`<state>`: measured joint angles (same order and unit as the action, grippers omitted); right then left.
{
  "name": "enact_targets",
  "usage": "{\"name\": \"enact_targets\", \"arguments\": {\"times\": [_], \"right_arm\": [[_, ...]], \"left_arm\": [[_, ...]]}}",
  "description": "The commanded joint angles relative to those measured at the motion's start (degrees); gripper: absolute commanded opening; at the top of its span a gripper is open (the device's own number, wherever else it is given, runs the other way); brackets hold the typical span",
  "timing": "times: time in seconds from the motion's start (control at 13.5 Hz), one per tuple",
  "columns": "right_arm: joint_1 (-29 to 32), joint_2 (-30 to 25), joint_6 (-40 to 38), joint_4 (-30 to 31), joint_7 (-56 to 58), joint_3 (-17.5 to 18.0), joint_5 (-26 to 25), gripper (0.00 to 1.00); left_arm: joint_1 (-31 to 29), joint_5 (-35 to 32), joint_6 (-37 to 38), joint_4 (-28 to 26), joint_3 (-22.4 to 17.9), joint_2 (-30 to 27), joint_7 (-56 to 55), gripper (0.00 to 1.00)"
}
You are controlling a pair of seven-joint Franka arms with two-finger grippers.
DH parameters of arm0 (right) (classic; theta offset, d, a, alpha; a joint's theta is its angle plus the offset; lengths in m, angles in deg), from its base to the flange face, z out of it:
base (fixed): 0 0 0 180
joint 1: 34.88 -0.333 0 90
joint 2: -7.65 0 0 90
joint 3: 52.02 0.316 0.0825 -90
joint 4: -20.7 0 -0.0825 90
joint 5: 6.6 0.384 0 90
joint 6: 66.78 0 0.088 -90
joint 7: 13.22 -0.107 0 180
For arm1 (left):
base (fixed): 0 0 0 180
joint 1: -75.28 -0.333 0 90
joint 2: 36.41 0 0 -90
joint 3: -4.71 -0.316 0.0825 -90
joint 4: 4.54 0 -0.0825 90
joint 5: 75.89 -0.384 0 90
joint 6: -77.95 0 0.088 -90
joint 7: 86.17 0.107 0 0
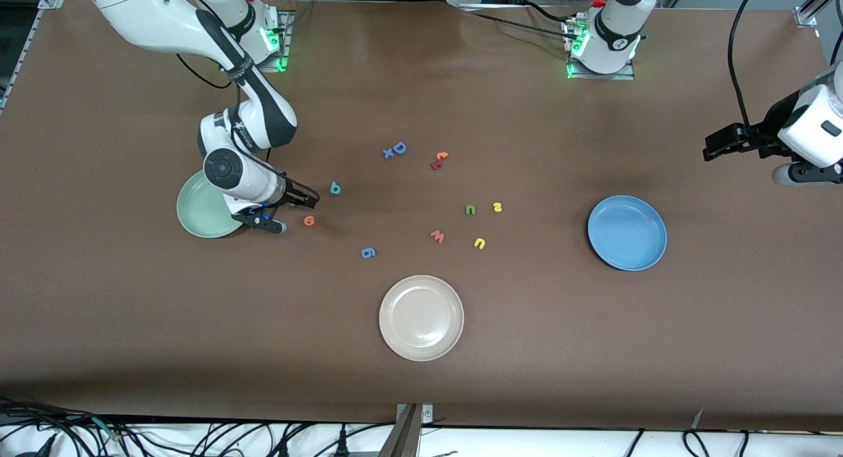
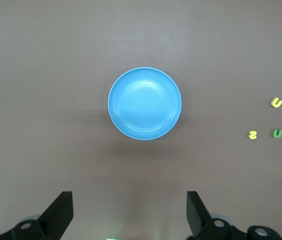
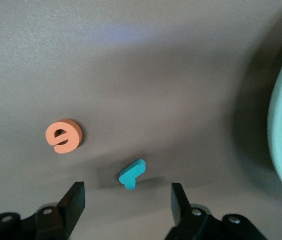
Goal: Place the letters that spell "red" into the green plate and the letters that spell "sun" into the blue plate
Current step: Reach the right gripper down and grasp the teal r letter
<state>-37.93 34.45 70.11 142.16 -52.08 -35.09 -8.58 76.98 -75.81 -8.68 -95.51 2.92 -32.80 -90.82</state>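
Currently three round plates sit on the brown surface [image 1: 132, 325]: pale mint-green plate [image 1: 197, 213], medium-blue plate [image 1: 627, 232], beige-white plate [image 1: 421, 317]. Front view counts eleven foam letters, among them teal "d" [image 1: 335, 189], orange "e" [image 1: 309, 220], green "n" [image 1: 469, 209], yellow "s" [image 1: 497, 207], yellow "u" [image 1: 479, 243]. Only the right wrist view shows the teal "r" [image 3: 132, 174], lying between the right gripper [image 3: 128, 200] fingers, parted, not touching it. Left gripper [image 2: 130, 210] hangs over the blue plate's end of the surface, fingers wide open, empty.
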Motion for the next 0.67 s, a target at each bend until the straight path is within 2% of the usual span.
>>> {"name": "enact_targets", "arguments": {"times": [0.0, 0.44, 0.59], "right_arm": [[0.06, 0.80, 2.06, 0.63, -0.87, -0.14, -0.30, 0.77], [0.15, 1.24, 3.03, 0.54, -0.87, -0.14, -0.92, 0.73], [0.15, 1.76, 3.30, 0.54, -0.87, -0.14, -1.00, 0.63]], "left_arm": [[-0.29, -0.52, 0.24, 1.49, 0.20, 0.16, -1.68, 1.00], [-0.29, -0.17, 0.32, 1.49, 0.29, -0.01, -3.70, 1.00], [0.23, -0.34, 0.32, 1.49, 0.38, 0.08, -4.14, 1.00]]}}
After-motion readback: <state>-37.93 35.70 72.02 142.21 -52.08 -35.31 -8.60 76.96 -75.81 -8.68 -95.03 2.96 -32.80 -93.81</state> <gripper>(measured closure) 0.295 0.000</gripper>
